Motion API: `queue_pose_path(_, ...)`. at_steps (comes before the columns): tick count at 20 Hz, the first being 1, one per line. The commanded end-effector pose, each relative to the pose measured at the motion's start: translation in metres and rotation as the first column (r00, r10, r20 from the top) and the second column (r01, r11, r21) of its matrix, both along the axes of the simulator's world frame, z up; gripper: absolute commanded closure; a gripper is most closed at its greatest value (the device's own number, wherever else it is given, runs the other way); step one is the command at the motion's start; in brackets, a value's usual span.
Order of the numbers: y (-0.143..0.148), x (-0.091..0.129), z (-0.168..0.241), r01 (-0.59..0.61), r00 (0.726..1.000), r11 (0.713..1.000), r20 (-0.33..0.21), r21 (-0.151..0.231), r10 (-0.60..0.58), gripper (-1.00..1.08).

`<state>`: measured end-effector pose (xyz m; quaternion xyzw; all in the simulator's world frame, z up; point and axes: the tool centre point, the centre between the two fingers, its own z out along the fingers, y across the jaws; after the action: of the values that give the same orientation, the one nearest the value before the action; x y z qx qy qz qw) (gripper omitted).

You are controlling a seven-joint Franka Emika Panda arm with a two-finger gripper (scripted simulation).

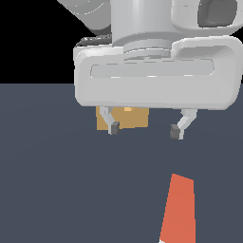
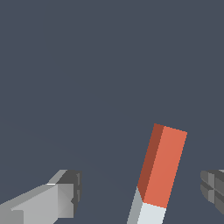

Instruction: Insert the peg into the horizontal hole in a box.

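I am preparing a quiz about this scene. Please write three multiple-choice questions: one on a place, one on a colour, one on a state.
1. Where is the box in the exterior view?
A. behind the tool
B. on top of the peg
C. at the view's lower right

2. Which colours does the peg show in the wrist view?
A. blue and green
B. orange-red and white
C. all black

3. What is the state of the tool?
A. shut on the peg
B. shut on the box
C. open, holding nothing

Answers: 1 A, the tool partly hides it; 2 B, both halves show; 3 C, its fingers stand apart.

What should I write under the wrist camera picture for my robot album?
Open fingers hover above the orange-and-white peg lying on the dark floor.
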<state>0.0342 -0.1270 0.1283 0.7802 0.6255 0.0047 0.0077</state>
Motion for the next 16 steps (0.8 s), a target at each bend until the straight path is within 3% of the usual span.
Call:
queue_pose_path(1, -0.035, 0.003, -0.015, 0.067, 0.998, 0.998, -0.004, 0.001, -0.067, -0.92)
queue_pose_path(8, -0.107, 0.003, -0.047, 0.205, 0.979, 0.979, -0.012, 0.004, -0.205, -0.92)
queue_pose_path(16, -0.139, -0.001, -0.061, 0.267, 0.964, 0.964, -0.017, 0.006, -0.267, -0.92)
